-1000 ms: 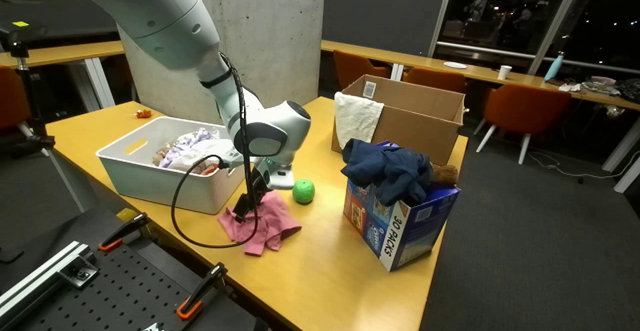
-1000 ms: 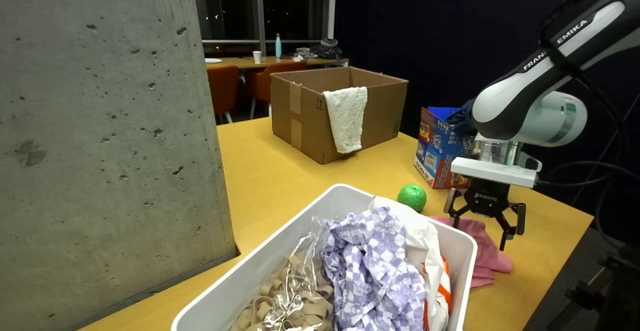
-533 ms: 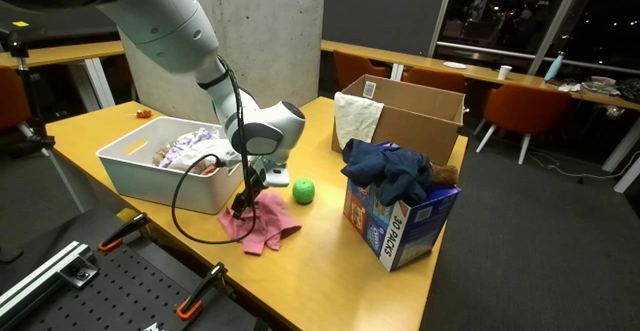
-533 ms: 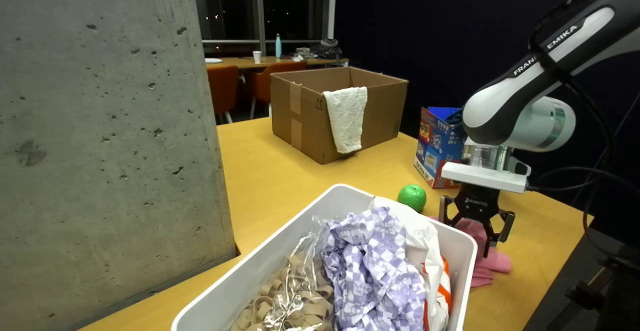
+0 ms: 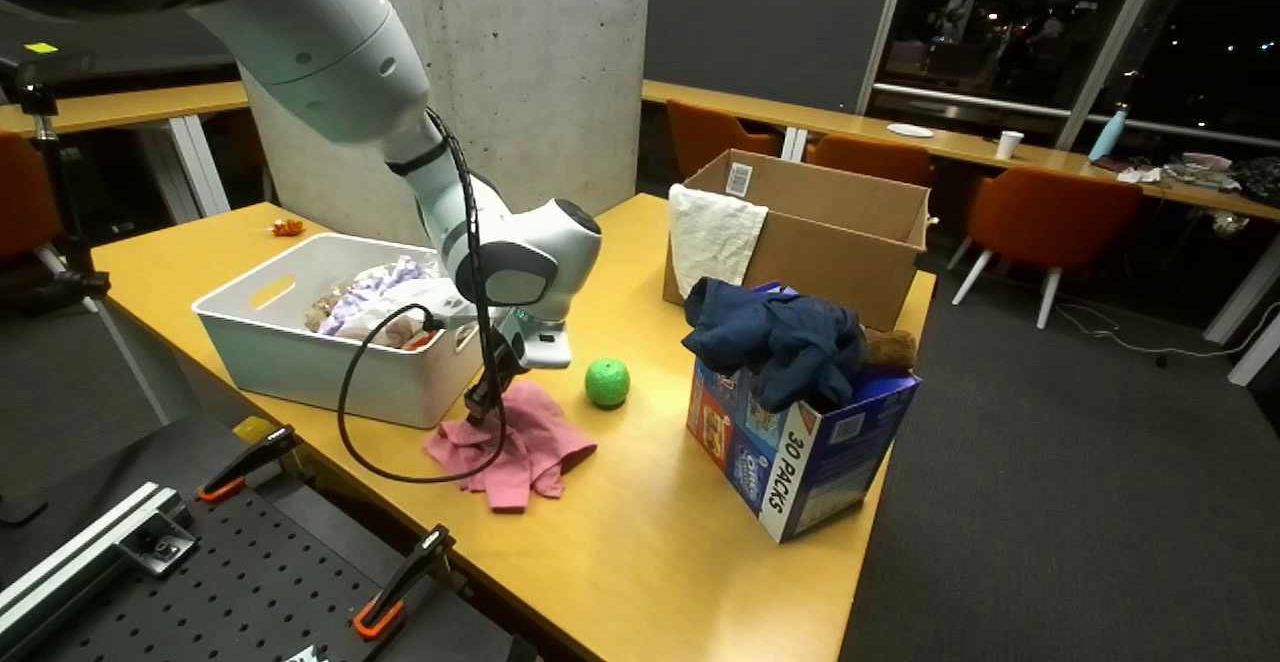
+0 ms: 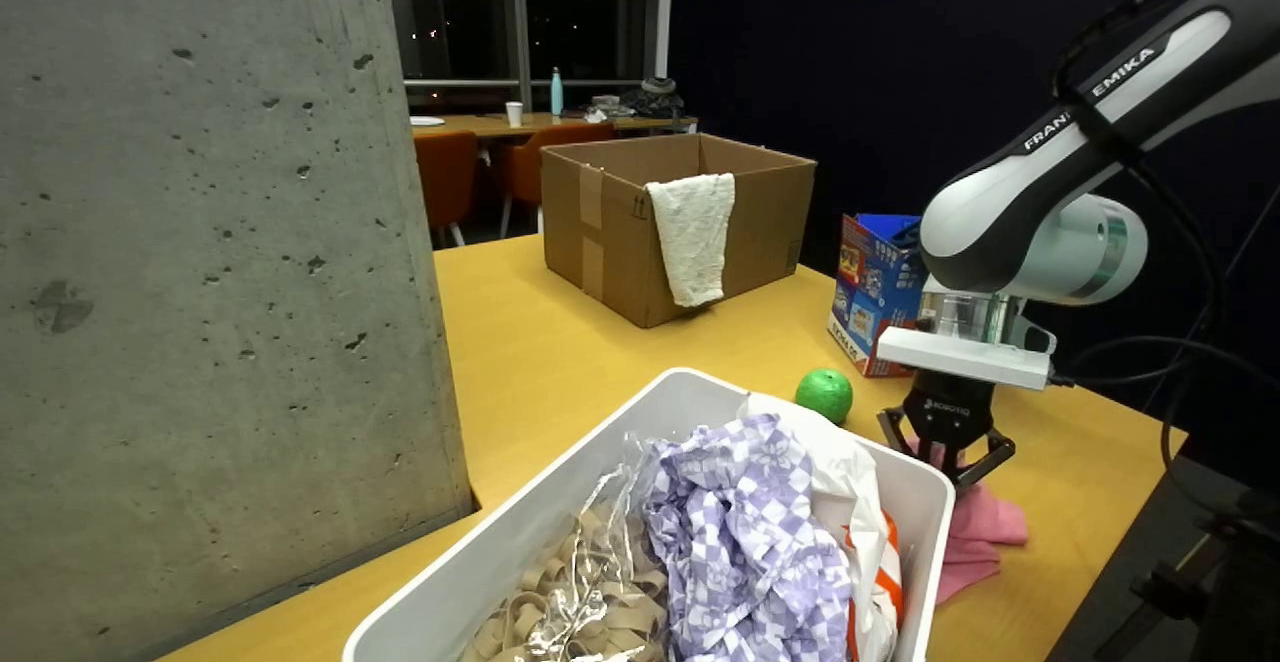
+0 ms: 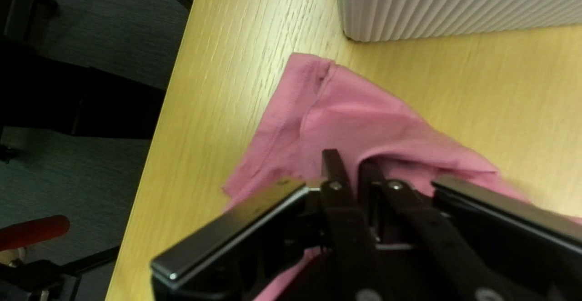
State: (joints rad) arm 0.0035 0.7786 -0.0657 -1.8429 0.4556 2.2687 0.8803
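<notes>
Cloth [image 7: 363, 123], pink and rumpled, is lying on the yellow table [image 7: 182, 178] directly under the gripper [image 7: 350, 162], whose dark fingers [image 7: 336, 192] are standing close together — pinching a narrow fold of it between their tips. In the wrist view, one corner of the cloth is stretching past the fingers toward the ribbed grey bin [image 7: 432, 5], not touching it. A round green object [image 5: 607, 383] is resting near the cloth, apart from it. The gripper's body is covering the cloth's middle in the wrist view, and the frame edge is cutting off its lower and right-hand parts. In an exterior view, a looping black cable [image 5: 478, 272] is passing in front of gripper and cloth, with the fingers showing too small and dark to make out. In an exterior view, the bin's rim [image 6: 935, 542] is masking part of the cloth and the ends of the fingers — how much fabric the grip is taking in, I cannot tell.
</notes>
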